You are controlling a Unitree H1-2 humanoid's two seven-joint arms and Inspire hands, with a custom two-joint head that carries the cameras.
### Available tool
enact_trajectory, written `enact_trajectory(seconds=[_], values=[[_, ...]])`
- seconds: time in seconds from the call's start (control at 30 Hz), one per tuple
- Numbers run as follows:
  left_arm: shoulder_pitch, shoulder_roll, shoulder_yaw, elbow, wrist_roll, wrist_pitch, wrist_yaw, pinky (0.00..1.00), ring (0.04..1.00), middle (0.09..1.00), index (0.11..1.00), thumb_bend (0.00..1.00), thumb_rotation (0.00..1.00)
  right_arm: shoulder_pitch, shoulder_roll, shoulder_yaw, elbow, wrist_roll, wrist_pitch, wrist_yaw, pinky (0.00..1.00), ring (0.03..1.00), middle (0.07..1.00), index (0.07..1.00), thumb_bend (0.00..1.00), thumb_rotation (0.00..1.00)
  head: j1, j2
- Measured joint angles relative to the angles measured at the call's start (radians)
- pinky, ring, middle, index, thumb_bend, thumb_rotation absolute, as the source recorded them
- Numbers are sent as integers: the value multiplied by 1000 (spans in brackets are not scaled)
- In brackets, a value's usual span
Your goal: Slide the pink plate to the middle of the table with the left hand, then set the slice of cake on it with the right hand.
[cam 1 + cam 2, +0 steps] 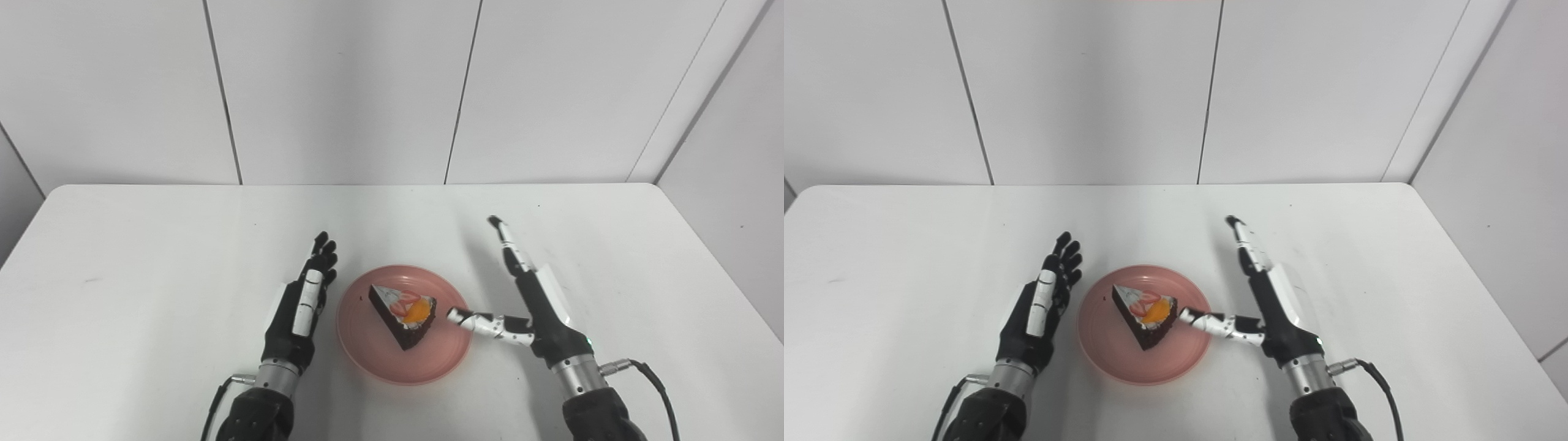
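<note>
A pink plate (404, 367) sits on the white table (122, 294), near its front edge and roughly midway between the left and right sides. On the plate lies the slice of cake (403, 312), a dark chocolate wedge with its point toward the far left, topped with white cream, a strawberry slice and an orange fruit piece; it rests in the upper middle part of the plate, wholly inside the rim. The left hand (300, 306) lies just beside the plate's left edge, fingers (323, 248) stretched out straight and close together, pointing toward the far wall, palm turned toward the plate; it holds nothing, and from these views I cannot tell whether it touches the rim. The right hand (539, 306) stands to the right of the plate, spread wide and holding nothing: its fingers (505, 239) reach up and away toward the far side of the table, while its thumb (484, 323) juts leftward over the plate's right rim, its tip just beside the cake's right end, contact not clear. A dark cable (655, 383) runs from the right wrist. Behind the table stand plain pale wall panels (343, 92) with thin dark seams. No brand, label or writing can be read on the hands, plate, table or walls.
</note>
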Motion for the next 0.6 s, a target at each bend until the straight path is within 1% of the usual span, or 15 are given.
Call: enact_trajectory(seconds=[0.07,0.1,0.13,0.2,0.27,0.33,0.43,0.53,0.6], values=[[0,13,6,-4,-1,10,-3,1000,1000,1000,1000,655,1000,2,31,-13,7,52,9,1,982,999,1000,1000,616,773,-3,0],[0,15,8,-5,-1,13,-4,1000,1000,1000,1000,651,1000,2,39,-17,8,69,10,2,982,1000,1000,1000,597,769,-6,2],[0,15,10,-5,-3,13,-5,1000,1000,1000,1000,645,1000,2,43,-21,9,84,10,2,991,998,1000,1000,555,744,-6,2],[0,15,13,-5,-6,13,-5,1000,1000,1000,1000,647,1000,-2,59,-33,20,146,9,3,997,1000,1000,1000,530,735,-12,0],[0,15,16,-5,-6,12,-5,1000,1000,1000,1000,658,1000,-7,83,-41,43,203,9,3,999,1000,1000,1000,539,745,-17,-2],[0,16,17,-5,-6,12,-6,1000,1000,1000,1000,664,1000,-5,104,-41,57,245,9,7,1000,1000,1000,1000,586,769,-18,0],[0,20,18,-5,-6,12,-8,1000,1000,1000,1000,664,1000,-5,136,-41,59,301,10,13,1000,1000,1000,1000,625,784,-29,2],[0,27,20,-6,-15,13,-12,1000,1000,1000,1000,676,1000,-4,162,-42,59,356,19,18,1000,1000,1000,1000,611,773,-35,6],[0,35,19,-7,-20,13,-16,1000,1000,1000,1000,688,1000,-4,172,-42,59,384,37,23,1000,1000,1000,1000,590,783,-35,8]])
